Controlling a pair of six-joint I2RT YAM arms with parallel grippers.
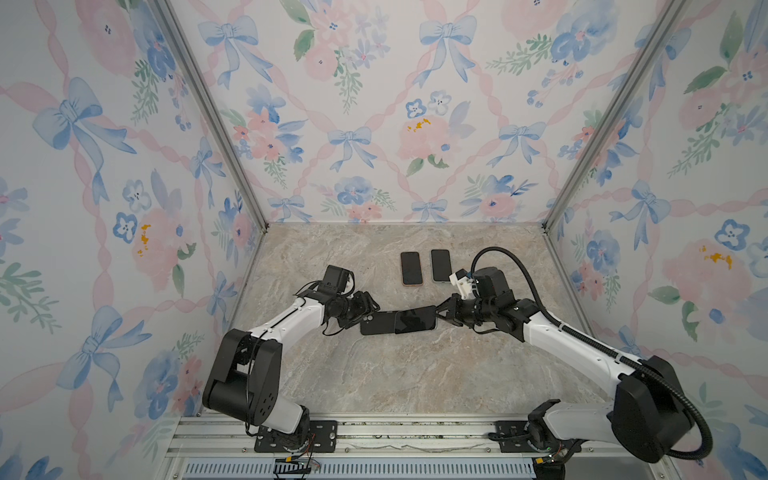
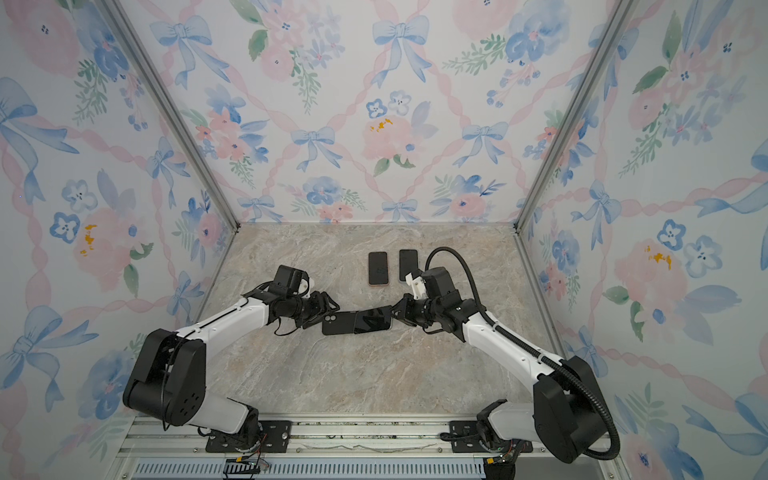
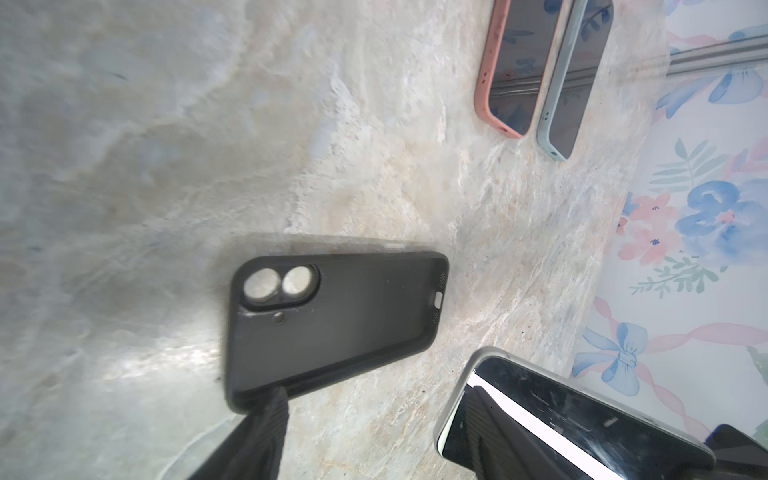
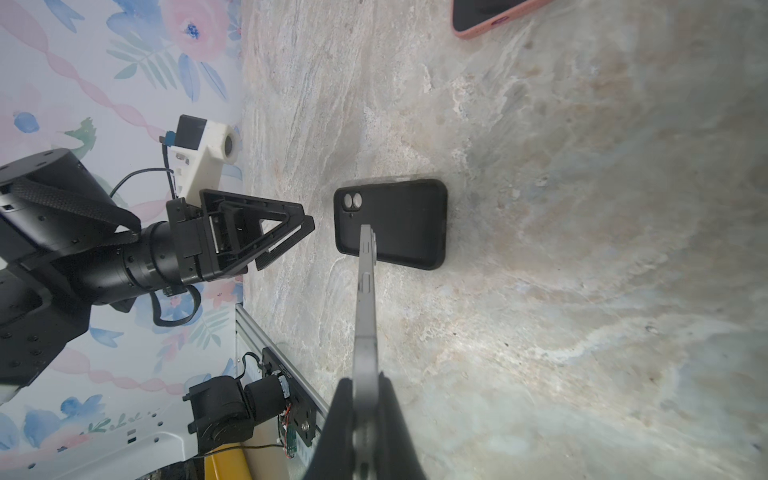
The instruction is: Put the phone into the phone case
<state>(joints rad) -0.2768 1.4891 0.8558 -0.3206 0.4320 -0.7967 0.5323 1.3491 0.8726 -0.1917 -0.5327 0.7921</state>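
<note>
A black phone case [image 1: 376, 325] lies open side up in the middle of a marble table [image 1: 395, 374]. Its camera hole faces the left gripper [image 1: 371, 309], whose jaws stand apart and hold nothing. The right gripper [image 1: 441, 312] is clamped on one end of a phone [image 1: 415, 319], held screen up and slightly tilted. The phone's free end is over the case; I cannot tell if they touch.

Both arms reach low from the front rail, grippers facing each other.

The right wrist view shows the phone edge-on with its side buttons. Print on a black base plate [image 4: 286, 374] there is too small to read.

The left wrist view shows one finger [image 3: 257, 436] at the case's corner. It also shows the colours of two phones at the back: a pink-cased phone [image 3: 484, 91] and a pale-cased phone [image 3: 552, 124].
</note>
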